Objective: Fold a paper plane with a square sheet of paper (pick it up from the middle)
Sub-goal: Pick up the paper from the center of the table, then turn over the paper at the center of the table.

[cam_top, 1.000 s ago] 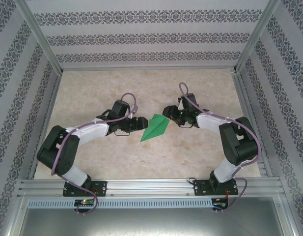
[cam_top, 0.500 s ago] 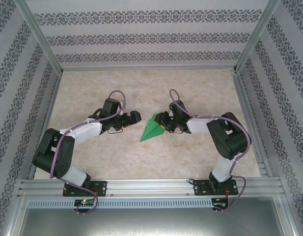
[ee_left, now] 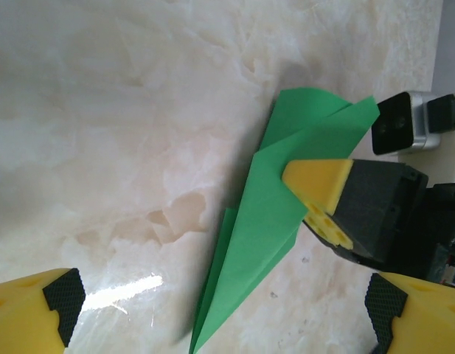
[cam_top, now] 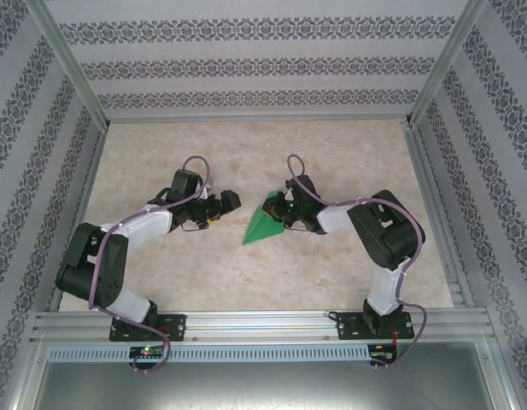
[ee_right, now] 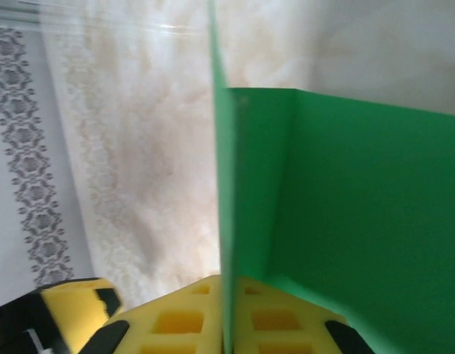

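Top view: paper plane point(cam_top: 263, 225) too small, I can't read creases; its far corner hidden under right gripper point(cam_top: 278, 213).

Left wrist view: left gripper point(ee_left: 223, 299) fingers point(ee_left: 43, 310) cut by bottom edge, I get tips in corners. Plane's pointed end runs off bottom edge. One right finger lies on paper; can't tell where other sits.

Right wrist view: paper close and blurred, cut by right and bottom edges. Yellow fingers point(ee_right: 175, 321) cut by bottom edge.
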Robot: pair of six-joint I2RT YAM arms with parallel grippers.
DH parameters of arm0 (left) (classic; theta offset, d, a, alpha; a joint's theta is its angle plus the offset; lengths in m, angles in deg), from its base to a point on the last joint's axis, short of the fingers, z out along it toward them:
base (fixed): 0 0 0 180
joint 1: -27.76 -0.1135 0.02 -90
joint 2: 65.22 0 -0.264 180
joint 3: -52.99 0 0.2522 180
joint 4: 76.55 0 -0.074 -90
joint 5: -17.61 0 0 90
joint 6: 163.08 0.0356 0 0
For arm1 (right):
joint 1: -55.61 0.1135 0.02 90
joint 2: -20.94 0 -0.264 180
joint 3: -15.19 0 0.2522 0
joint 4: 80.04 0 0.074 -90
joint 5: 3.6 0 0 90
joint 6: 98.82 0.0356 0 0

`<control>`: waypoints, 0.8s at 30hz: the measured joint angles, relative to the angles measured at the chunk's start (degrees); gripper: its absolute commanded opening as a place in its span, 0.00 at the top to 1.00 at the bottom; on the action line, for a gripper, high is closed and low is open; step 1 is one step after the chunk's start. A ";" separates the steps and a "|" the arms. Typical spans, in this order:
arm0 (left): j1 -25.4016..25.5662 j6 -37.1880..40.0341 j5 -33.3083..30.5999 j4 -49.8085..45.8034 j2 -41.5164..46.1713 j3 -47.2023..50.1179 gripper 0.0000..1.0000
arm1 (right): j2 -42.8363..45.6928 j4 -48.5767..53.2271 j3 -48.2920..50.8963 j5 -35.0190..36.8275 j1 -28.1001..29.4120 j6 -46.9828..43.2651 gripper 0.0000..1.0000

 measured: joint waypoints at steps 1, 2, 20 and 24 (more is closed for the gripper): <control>-0.50 -0.17 1.44 0.02 0.00 0.15 0.00 | 0.02 -1.40 0.00 -0.98 -0.28 0.00 0.91; -0.96 -0.35 2.91 0.02 0.00 0.28 0.00 | 0.04 -2.60 -0.02 -2.21 -0.39 0.02 0.92; -2.67 -17.99 23.58 23.43 -1.77 2.51 0.21 | 1.49 -18.08 -7.43 -18.82 -2.45 9.18 0.90; -2.67 -19.74 24.68 26.82 -1.77 2.51 0.42 | 1.25 -18.80 -7.61 -19.91 -2.12 10.27 0.90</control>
